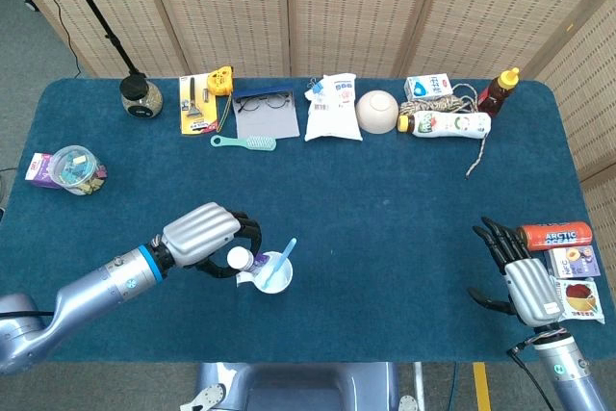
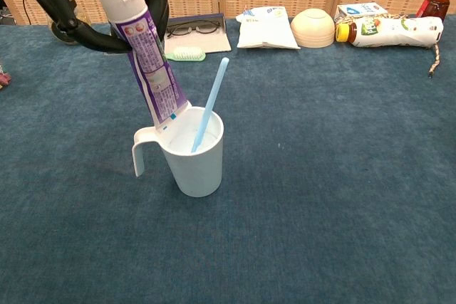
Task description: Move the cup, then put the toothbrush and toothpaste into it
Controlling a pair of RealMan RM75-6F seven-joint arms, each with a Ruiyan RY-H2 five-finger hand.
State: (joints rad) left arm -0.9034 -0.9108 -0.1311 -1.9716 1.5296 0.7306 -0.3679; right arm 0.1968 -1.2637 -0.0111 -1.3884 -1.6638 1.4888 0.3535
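Near counter front: cup (image 2: pixel 194 154) stands upright on the blue counter (image 2: pixel 342 176), handle to the left.
Toothbrush: blue toothbrush (image 2: pixel 209 108) stands inside the cup, leaning against the rim.
Toothpaste: tube (image 2: pixel 146 69) is tilted, cap uppermost, lower end at the cup's rim on the handle side.
Left hand: left hand (image 1: pixel 207 236) grasps the tube near its cap.
Right hand: right hand (image 1: pixel 520 281) rests at the counter's right edge, fingers spread, holding nothing.
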